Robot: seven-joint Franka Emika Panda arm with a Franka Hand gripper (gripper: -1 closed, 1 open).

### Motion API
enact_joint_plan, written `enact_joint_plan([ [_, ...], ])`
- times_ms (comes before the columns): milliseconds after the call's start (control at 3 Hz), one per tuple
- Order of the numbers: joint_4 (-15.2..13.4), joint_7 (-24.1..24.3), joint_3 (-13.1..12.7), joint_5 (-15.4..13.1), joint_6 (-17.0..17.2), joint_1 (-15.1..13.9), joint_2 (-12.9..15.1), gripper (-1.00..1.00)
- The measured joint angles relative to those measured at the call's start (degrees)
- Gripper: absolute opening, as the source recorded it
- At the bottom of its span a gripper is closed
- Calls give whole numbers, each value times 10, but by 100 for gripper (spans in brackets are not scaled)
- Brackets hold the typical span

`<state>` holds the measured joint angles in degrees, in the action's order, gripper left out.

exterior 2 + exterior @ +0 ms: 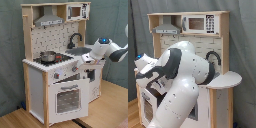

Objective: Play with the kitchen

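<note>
The kitchen (pixel 60 80) is a tall white and light-wood toy unit with a grey hood (pixel 50 21), a microwave shelf (pixel 75 11), a black faucet (pixel 75 39), a stovetop, knobs (pixel 57 75) and a windowed oven door (pixel 67 98). A small metal pot (pixel 48 56) sits on the stovetop. In the second exterior view my gripper (pixel 89 60) hangs at the counter's front edge, beside the sink and just right of the knobs. In the first exterior view the kitchen (pixel 203 25) is largely covered by my arm, and the gripper (pixel 144 74) shows at the first exterior view's left.
A rounded side counter (pixel 225 80) sticks out at the first exterior view's right. A grey curtain (pixel 10 55) hangs behind the kitchen, which stands on a wooden floor (pixel 107 112). My white arm (pixel 117 50) reaches in from the second exterior view's right.
</note>
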<state>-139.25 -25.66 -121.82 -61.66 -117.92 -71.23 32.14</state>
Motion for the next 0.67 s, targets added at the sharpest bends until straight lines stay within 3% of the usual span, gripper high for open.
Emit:
enact_joint_plan([
  [333,0,0,32,-25,-41,6,-3,-100],
  [667,0,0,67,-38,-77,35,-11,-100],
])
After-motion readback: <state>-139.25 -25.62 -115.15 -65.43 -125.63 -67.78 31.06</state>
